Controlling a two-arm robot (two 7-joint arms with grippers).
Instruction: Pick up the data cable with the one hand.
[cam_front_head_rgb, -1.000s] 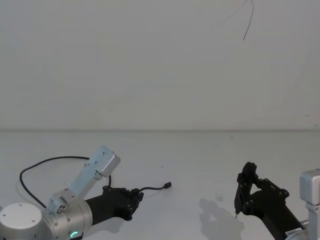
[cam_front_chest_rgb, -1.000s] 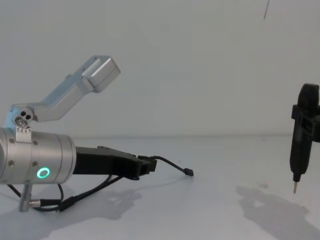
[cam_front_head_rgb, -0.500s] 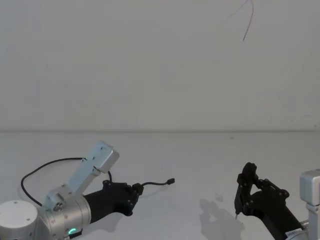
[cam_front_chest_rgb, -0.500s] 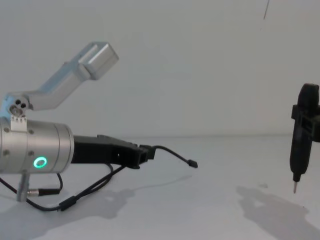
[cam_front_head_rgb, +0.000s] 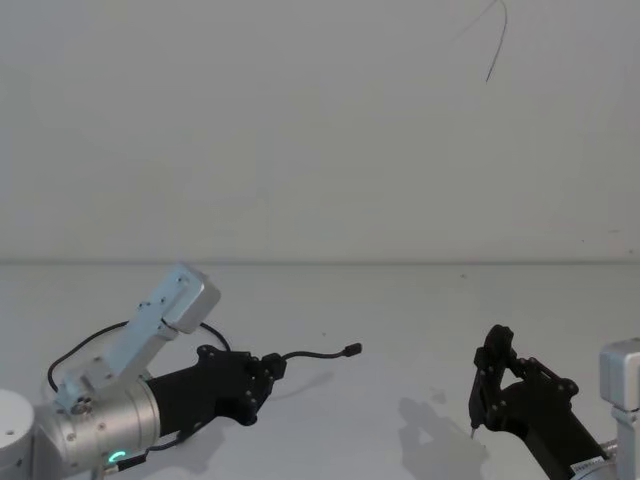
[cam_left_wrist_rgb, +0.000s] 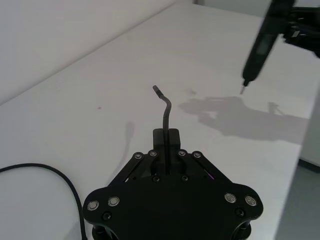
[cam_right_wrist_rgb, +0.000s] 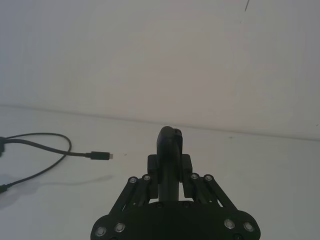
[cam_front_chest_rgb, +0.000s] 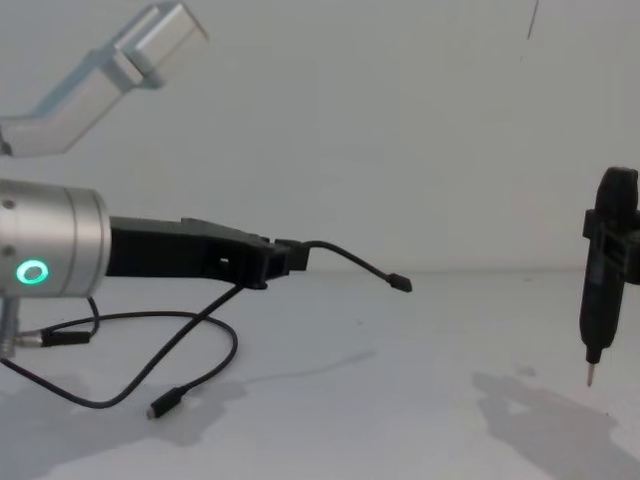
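Count: one data cable (cam_front_chest_rgb: 190, 340) with two plugs, two grippers, one pen-shaped tool (cam_front_chest_rgb: 597, 300).
Left gripper (cam_front_chest_rgb: 290, 257): at 8 o'clock in the head view, raised off the table (cam_front_chest_rgb: 400, 420). Its jaws are pinched narrow on the data cable, a short way back from one plug.
Cable place: clamped at the left jaws and lifted above the table. The rest drops from the jaws in a slack loop below the wrist. The second plug (cam_front_chest_rgb: 160, 407) is low by the table; whether it touches is unclear.
Cable heading: the short free end runs out of the jaws toward 3 o'clock, long axis roughly level. The front plug (cam_front_chest_rgb: 400, 283) dips toward 4 o'clock.
Change: a second ago the left gripper sat lower and the front plug hung near the table. Both are higher now, and more of the loop hangs free.
Right gripper (cam_front_head_rgb: 495, 385): at 4 o'clock, jaws closed around the pen-shaped tool, tip down. It is well apart from the cable and unmoved.
Wall: a thin dark wire (cam_front_head_rgb: 495, 45) hangs at 1 o'clock.
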